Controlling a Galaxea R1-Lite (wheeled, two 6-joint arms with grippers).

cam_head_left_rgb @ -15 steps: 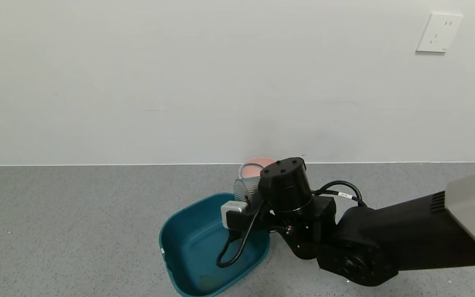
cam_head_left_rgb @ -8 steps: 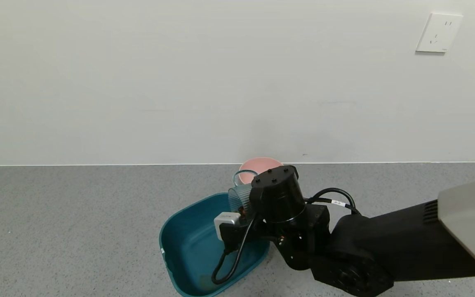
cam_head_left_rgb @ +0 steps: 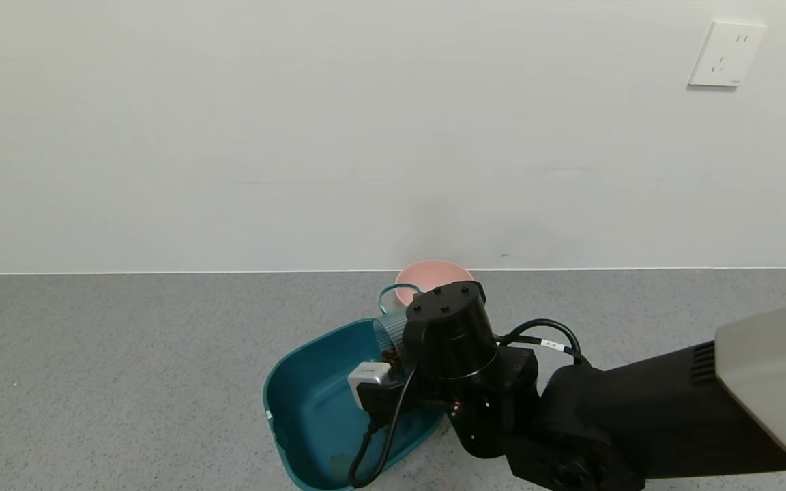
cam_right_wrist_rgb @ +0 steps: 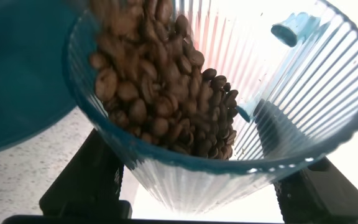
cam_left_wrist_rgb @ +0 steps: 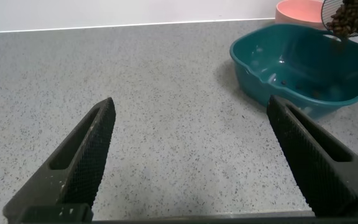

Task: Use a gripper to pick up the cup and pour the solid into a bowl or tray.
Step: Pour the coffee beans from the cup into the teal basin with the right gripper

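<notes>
My right gripper [cam_head_left_rgb: 400,344] is shut on the ribbed blue-grey cup [cam_head_left_rgb: 390,329] and holds it tipped over the dark teal tub [cam_head_left_rgb: 311,402]. In the right wrist view the cup [cam_right_wrist_rgb: 278,112] fills the frame, with brown beans [cam_right_wrist_rgb: 154,93] sliding toward its rim. The left wrist view shows the beans [cam_left_wrist_rgb: 348,17] at the cup's mouth above the tub [cam_left_wrist_rgb: 303,65], with a few lying inside it. My left gripper [cam_left_wrist_rgb: 197,155] is open and empty, well above the grey counter, off to the tub's left.
A smaller pink bowl [cam_head_left_rgb: 432,276] stands just behind the tub, near the wall; it also shows in the left wrist view [cam_left_wrist_rgb: 297,11]. Grey speckled counter [cam_head_left_rgb: 127,354] stretches to the left. A wall socket [cam_head_left_rgb: 726,54] is at the upper right.
My right arm has moved only slightly with the cup. The cup has tipped further over the tub, and beans now show at its mouth.
</notes>
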